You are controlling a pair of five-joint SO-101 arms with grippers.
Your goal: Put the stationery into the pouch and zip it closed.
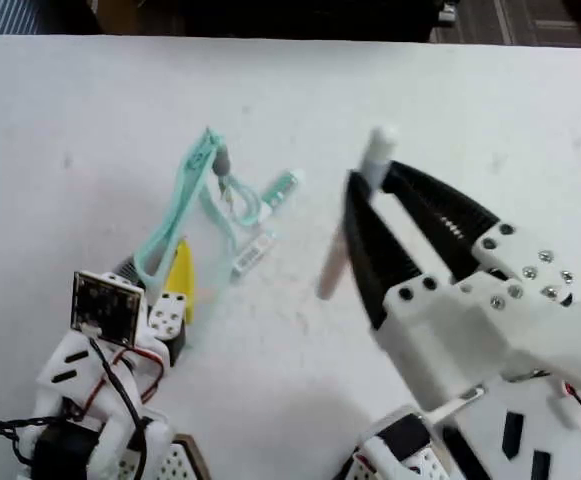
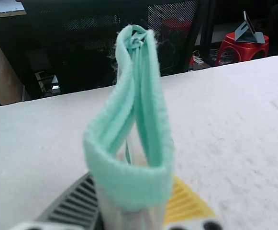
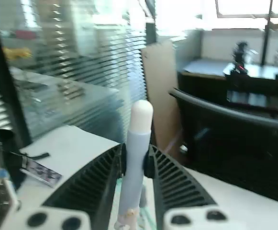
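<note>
Where the arms stand nearest, the left gripper [image 1: 167,278] pinches one end of the mint pouch [image 1: 175,205], its grey and yellow jaws pressed against the fabric. Beside it, the right gripper [image 1: 373,182] clamps a white-capped pen [image 1: 332,262] between its black jaws. Farther out on the white table [image 1: 90,110], a small white piece [image 1: 252,256] and a teal-and-white piece [image 1: 280,187] lie just beside the pouch.
</note>
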